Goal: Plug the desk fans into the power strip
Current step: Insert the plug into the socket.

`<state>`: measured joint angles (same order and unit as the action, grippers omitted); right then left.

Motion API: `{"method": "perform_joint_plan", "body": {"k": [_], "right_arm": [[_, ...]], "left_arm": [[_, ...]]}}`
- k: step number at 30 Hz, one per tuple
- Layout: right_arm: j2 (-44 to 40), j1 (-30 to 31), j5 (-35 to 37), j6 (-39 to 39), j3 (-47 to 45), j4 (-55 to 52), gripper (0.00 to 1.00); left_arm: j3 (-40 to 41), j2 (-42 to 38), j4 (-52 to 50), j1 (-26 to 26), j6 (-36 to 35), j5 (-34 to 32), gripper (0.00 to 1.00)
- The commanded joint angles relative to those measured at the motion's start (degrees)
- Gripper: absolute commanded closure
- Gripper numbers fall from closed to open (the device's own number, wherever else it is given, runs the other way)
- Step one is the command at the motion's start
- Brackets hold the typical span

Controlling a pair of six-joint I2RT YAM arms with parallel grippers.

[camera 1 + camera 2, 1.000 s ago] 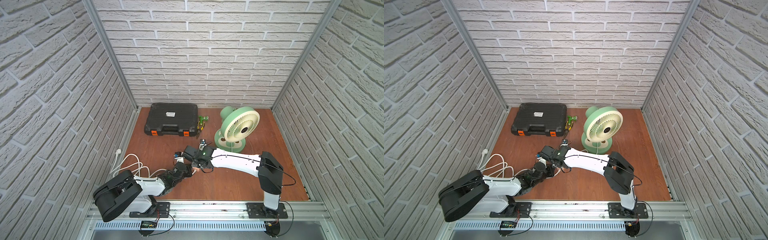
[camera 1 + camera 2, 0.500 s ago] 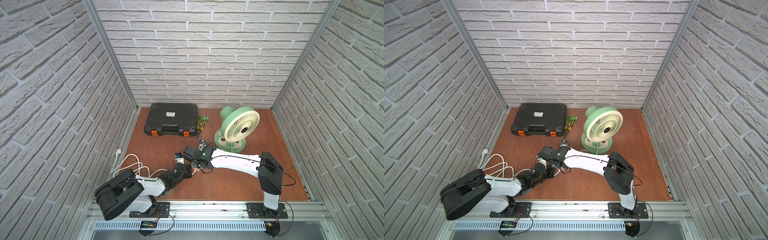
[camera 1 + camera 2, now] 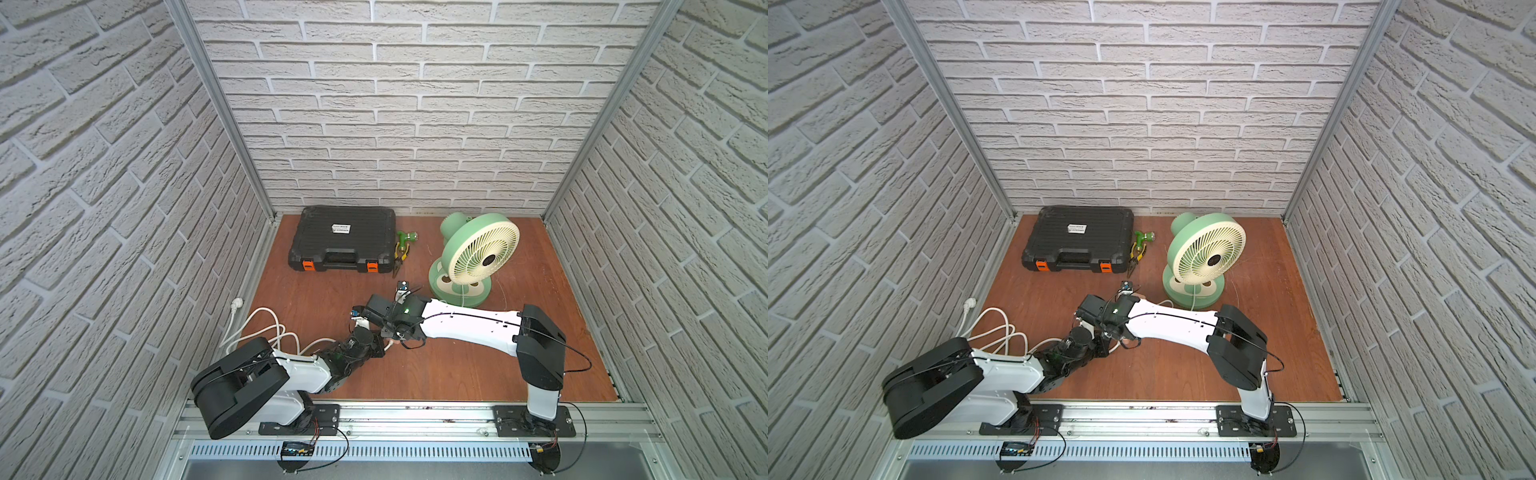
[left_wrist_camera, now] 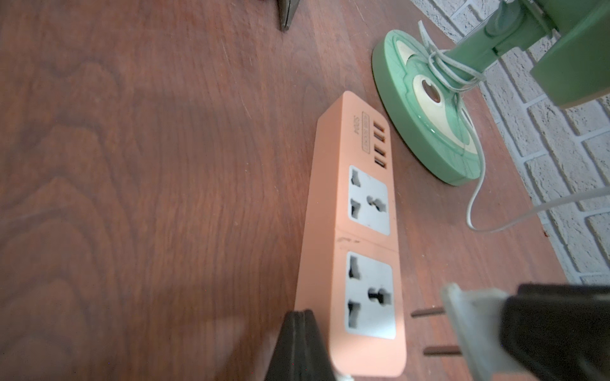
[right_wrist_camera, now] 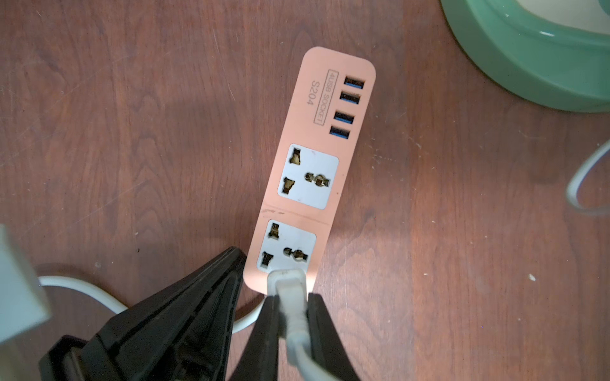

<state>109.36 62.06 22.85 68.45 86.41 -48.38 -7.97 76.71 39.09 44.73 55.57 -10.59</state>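
Note:
The salmon-pink power strip lies flat on the wooden floor with both white sockets empty; in both top views my arms hide nearly all of it. My right gripper is shut on the fan's small white plug, held just off the strip's cable end with both prongs bare. My left gripper is shut on nothing, its tips against the strip's side by that same end. The mint-green desk fan stands upright at the back right, its thin white cord running from its round base.
A black toolcase lies at the back left, with yellow-handled pliers beside it. The strip's thick white cable coils at the left by the wall. Brick walls enclose three sides.

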Motion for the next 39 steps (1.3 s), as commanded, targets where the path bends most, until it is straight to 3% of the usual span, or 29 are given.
{"method": "perform_joint_plan", "body": {"k": [1,18,39], "right_arm": [[-1.1,0.5,0.8,0.3,-0.1,0.1,0.97],[0.2,1.0,1.5,2.9,1.8,-1.9,0.97],[7.7,0.3,4.0,6.6,7.3,-5.6,0.97]], "left_arm": [[0.7,-0.2,3.1,0.6,-0.8,-0.5,1.00],[1.4,0.3,5.0,1.1,-1.0,-0.9,1.00],[2.0,1.5,7.6,1.9,-0.8,-0.7,1.00]]}}
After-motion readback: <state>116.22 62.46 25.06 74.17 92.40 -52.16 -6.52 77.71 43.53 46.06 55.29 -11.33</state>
